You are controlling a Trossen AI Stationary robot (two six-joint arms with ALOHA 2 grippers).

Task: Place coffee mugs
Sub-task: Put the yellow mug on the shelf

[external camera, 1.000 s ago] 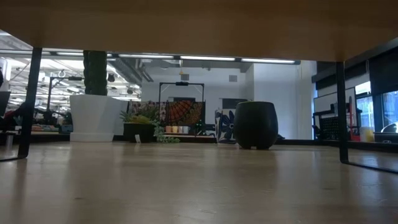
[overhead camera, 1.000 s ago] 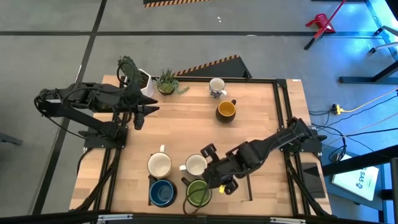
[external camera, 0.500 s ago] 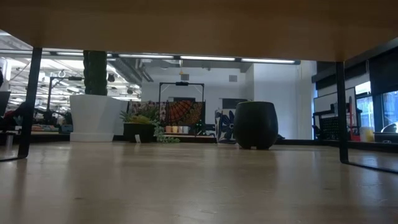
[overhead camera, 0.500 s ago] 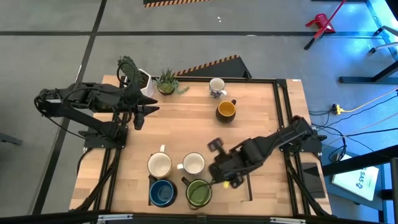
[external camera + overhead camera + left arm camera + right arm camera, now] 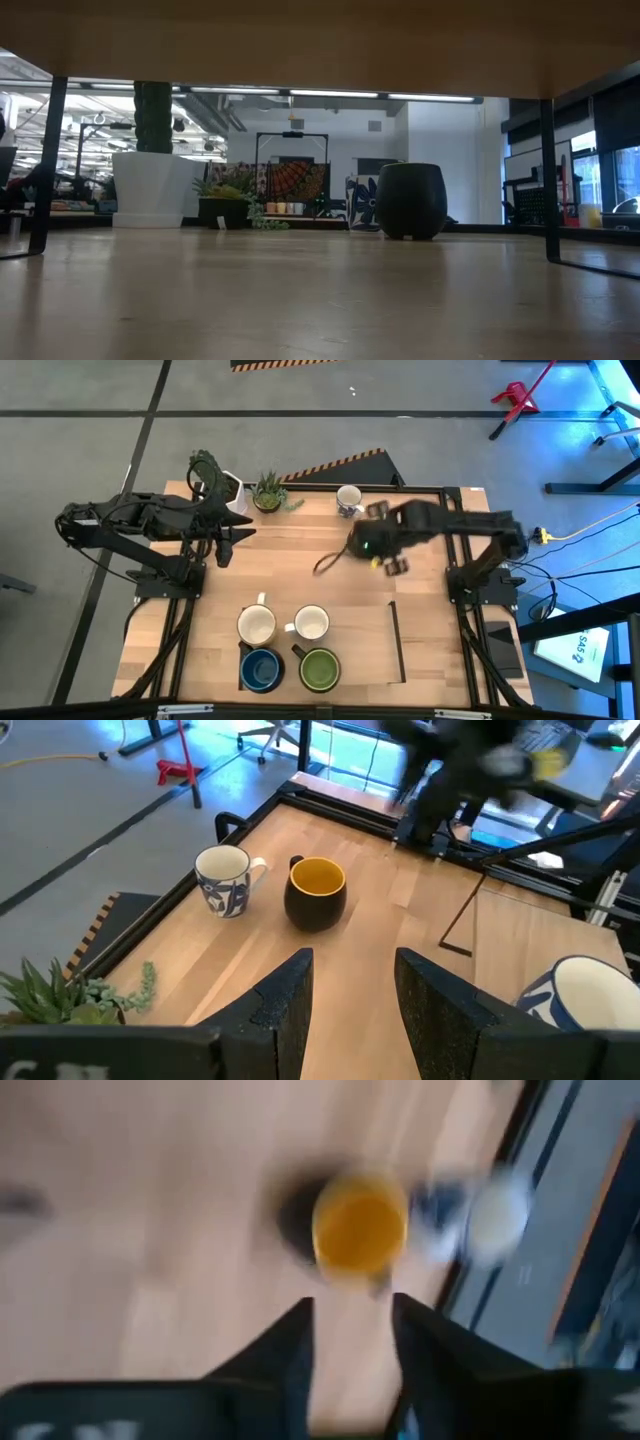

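Four mugs stand upright in a cluster at the table's near edge: two cream-white (image 5: 256, 626) (image 5: 313, 624), the blue mug (image 5: 261, 670) and the green mug (image 5: 320, 670). The white mug with blue pattern (image 5: 349, 498) stands at the far edge. The orange-yellow mug (image 5: 318, 892), dark outside, stands just nearer; in the high view my right arm covers it. My right gripper (image 5: 350, 1340) is open and hovers above it (image 5: 360, 1225). My left gripper (image 5: 355, 1010) is open and waits over the table's left side (image 5: 225, 540).
A white pot with a cactus (image 5: 225, 488) and a small pot with a spiky green plant (image 5: 268, 492) stand at the far left corner. A thin black strip (image 5: 397, 640) lies on the right part of the wooden top. Bare wood lies between the two mug groups.
My right arm has swung fast from beside the green mug at the near edge, up and toward the far edge, and now hangs blurred over the orange-yellow mug. The green mug has stayed where it stood.
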